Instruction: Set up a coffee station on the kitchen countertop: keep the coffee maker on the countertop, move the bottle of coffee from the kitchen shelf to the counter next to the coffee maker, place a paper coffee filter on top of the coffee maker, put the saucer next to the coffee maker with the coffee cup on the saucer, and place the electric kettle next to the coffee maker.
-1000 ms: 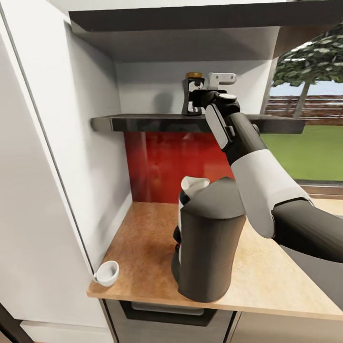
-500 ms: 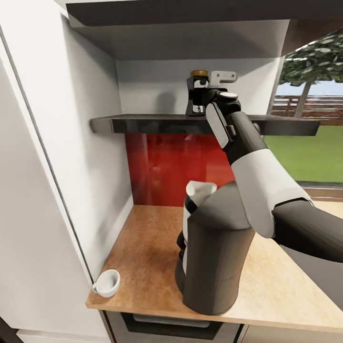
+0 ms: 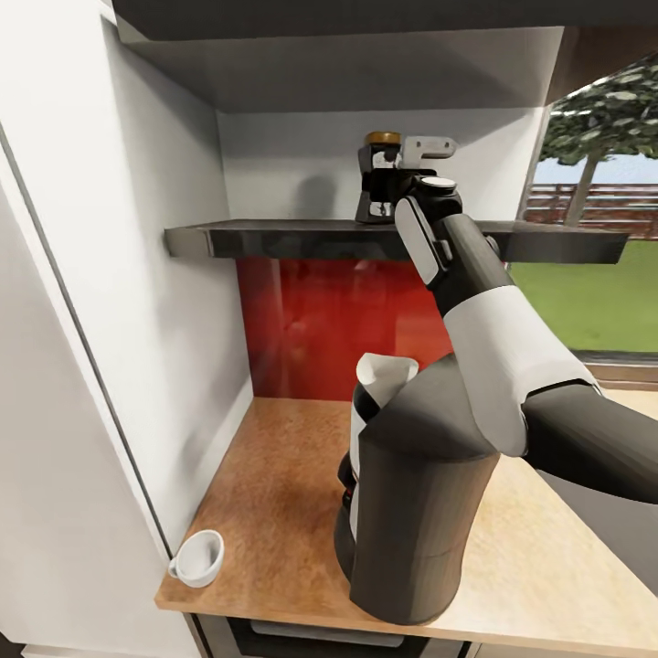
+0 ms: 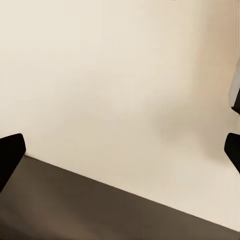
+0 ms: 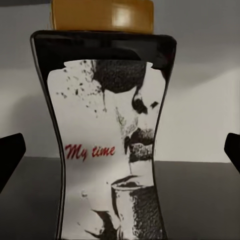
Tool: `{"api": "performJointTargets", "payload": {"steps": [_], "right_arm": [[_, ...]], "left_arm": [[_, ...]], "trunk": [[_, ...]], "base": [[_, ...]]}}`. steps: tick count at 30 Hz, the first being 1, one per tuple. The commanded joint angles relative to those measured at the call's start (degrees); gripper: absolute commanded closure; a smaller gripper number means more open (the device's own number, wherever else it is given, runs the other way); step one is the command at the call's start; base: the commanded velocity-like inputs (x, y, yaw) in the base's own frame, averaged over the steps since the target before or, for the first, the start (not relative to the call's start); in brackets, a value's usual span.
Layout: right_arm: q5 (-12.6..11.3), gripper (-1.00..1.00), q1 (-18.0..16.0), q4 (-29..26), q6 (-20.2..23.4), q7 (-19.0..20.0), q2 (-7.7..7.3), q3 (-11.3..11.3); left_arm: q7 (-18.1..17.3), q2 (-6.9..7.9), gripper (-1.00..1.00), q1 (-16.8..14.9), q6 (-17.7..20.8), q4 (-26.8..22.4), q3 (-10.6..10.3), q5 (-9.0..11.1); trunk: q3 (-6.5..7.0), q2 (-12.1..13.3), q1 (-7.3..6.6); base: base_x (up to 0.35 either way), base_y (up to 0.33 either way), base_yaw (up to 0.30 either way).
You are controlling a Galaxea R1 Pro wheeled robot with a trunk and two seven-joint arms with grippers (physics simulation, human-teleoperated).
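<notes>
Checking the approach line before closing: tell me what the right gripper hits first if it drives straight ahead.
Most likely the bottle of coffee, centred between the open fingers of the right gripper. It stands upright on the kitchen shelf, wall behind.

Right pincer (image 3: 379, 187) hides part of the bottle of coffee (image 3: 377, 155); its base is cut off in the wrist view. Right arm (image 3: 493, 338) covers part of the coffee maker (image 3: 411, 512). Counter (image 3: 274, 475) cropped below.

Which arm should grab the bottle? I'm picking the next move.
The right. Its hand is at the shelf with open fingers either side of the bottle. The left hand faces only a bare wall.
</notes>
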Motion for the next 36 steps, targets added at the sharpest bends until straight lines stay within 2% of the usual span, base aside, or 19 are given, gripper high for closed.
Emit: {"api": "performJointTargets", "payload": {"steps": [1,36], "right_arm": [[-0.60,-1.00,-0.06,-0.05,0.15,-0.52,0.00,0.14],[-0.56,-1.00,-0.06,0.31,0.15,-0.52,0.00,0.33]], "left_arm": [[0.09,-0.01,-1.00,-0.01,0.20,-0.08,0.42,-0.62],[0.09,-0.01,-1.00,-0.01,0.20,-0.08,0.42,-0.63]], "trunk": [[-0.12,-0.11,0.05],[-0.12,-0.11,0.05]], "base": [[0.172,-0.097,0.000],[0.024,0.008,0.000]]}}
